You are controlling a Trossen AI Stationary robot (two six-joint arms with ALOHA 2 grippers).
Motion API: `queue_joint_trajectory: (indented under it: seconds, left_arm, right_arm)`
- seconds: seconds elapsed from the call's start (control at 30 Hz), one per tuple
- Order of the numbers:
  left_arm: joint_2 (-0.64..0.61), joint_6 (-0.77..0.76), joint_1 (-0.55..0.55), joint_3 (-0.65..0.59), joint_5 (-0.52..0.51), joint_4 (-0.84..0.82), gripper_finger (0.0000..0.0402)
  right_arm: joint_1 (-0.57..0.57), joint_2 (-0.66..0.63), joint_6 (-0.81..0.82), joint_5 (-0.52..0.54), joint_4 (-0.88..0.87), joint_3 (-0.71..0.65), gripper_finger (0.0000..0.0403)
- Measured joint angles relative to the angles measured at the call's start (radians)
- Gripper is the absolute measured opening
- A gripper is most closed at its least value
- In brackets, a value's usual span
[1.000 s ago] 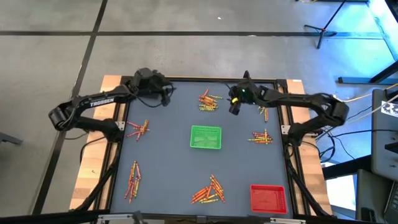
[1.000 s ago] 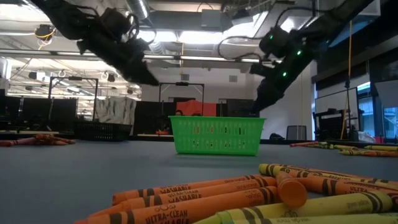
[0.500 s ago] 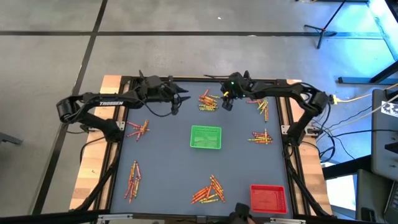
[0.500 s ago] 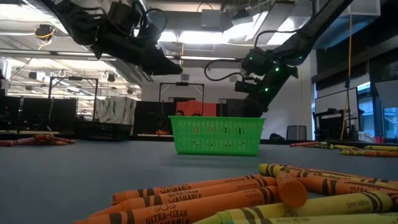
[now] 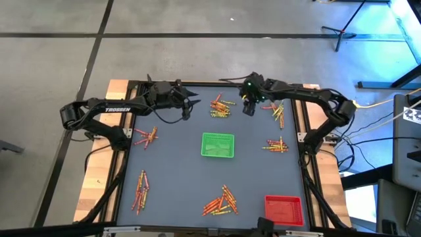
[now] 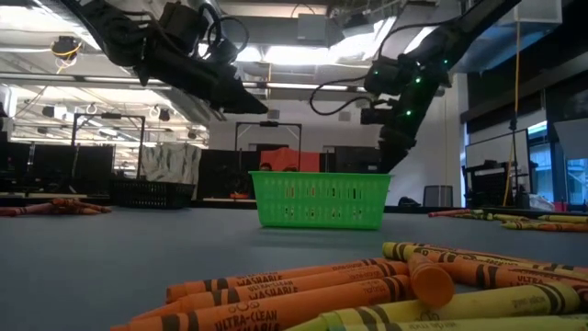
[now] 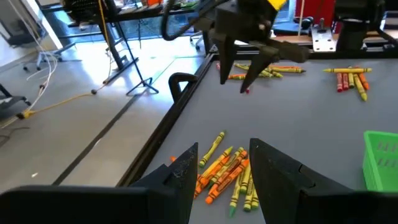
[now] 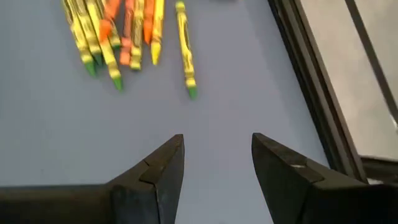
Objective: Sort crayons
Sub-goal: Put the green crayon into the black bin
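Where scattered, crayons (image 5: 221, 201) thin; orange, yellow, green.

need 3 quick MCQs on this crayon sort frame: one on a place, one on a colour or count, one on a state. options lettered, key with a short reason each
1. Where is the green basket?
A. near the middle of the table
B. at a table corner
C. on the floor

2. What colour is the tray at the table's corner on the right arm's side?
A. blue
B. red
C. white

3. What state is the right hand in?
A. shut on a crayon
B. open, holding nothing
C. shut on the basket

Key:
1 A, the high view shows it mid-table, with crayon piles spread around it.
2 B, the high view shows a red square tray in that corner.
3 B, the right wrist view shows bare table between its spread fingers; the crayons lie ahead, untouched.
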Motion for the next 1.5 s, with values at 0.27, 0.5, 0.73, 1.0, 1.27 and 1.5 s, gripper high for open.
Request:
queue_joint_trajectory:
  seconds: [0.27,0.5,0.73,1.0,1.27,1.5]
  left_arm:
    - [0.0,0.004,0.0,0.0,0.0,0.0,0.0128]
    - [0.0,0.004,-0.006,0.0,-0.002,0.0,0.0128]
    - [0.0,0.005,-0.006,0.0,-0.009,0.0,0.0127]
    - [0.0,0.005,-0.006,0.0,-0.01,-0.003,0.0127]
    - [0.0,0.004,-0.006,0.0,-0.01,-0.002,0.0127]
    - [0.0,0.004,-0.009,0.0,-0.01,0.0,0.0127]
  right_arm:
    - [-0.001,0.121,-0.008,-0.027,0.238,-0.008,0.0186]
    - [-0.006,0.223,-0.03,-0.068,0.256,0.02,0.0186]
    - [-0.006,0.203,-0.039,-0.069,0.062,0.093,0.0186]
    - [-0.008,0.062,0.036,0.049,-0.296,0.105,0.0186]
    - [-0.008,0.015,0.088,0.185,-0.571,0.062,0.0186]
    - [-0.006,0.015,-0.149,0.235,-0.617,-0.062,0.0186]
